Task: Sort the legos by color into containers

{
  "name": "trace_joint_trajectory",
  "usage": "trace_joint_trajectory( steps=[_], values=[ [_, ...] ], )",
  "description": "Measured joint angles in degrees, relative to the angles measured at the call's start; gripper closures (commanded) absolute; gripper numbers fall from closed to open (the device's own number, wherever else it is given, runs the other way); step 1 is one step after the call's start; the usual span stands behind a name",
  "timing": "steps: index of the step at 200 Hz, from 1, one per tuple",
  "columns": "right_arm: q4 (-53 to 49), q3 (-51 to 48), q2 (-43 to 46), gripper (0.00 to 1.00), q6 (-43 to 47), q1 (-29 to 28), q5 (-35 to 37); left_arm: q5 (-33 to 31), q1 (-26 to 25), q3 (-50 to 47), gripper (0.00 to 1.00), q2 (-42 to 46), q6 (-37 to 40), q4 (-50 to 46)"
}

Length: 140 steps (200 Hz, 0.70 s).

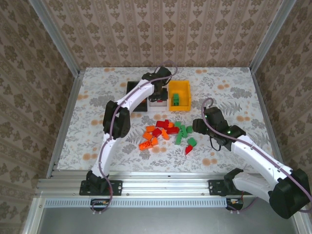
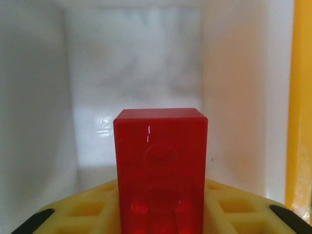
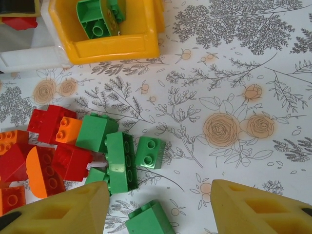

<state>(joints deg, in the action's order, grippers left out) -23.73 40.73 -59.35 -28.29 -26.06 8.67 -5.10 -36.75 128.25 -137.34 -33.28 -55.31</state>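
In the left hand (image 2: 161,219), a glossy red brick (image 2: 161,146) stands between waffled yellow pads (image 2: 83,209); whether clamped, I cannot tell. The right hand (image 3: 161,204) gapes above studded green bricks (image 3: 122,161).

Lab booth, aluminium frame (image 1: 161,184), wallpapered walls (image 1: 161,29)
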Motion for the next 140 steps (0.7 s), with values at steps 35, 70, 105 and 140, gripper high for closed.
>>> trace_joint_trajectory(
  steps=[35,70,105,140],
  values=[
    [-0.07,0.15,-0.09,0.41,0.0,0.0,-0.22,0.74,0.22,0.0,0.41,0.11,0.15,-1.09],
    [-1.05,0.26,-0.07,0.4,-0.24,-0.02,-0.2,3.23,0.2,-2.8,0.4,3.21,0.31,-0.37],
    [-2.56,0.26,-1.77,0.35,-0.42,-0.72,-1.25,7.5,0.07,-19.8,0.37,18.93,1.05,6.86],
    [-3.5,0.13,-8.81,0.32,-0.09,-4.63,-3.15,10.97,-0.76,-49.7,0.12,46.29,-0.31,21.64]
  ],
)
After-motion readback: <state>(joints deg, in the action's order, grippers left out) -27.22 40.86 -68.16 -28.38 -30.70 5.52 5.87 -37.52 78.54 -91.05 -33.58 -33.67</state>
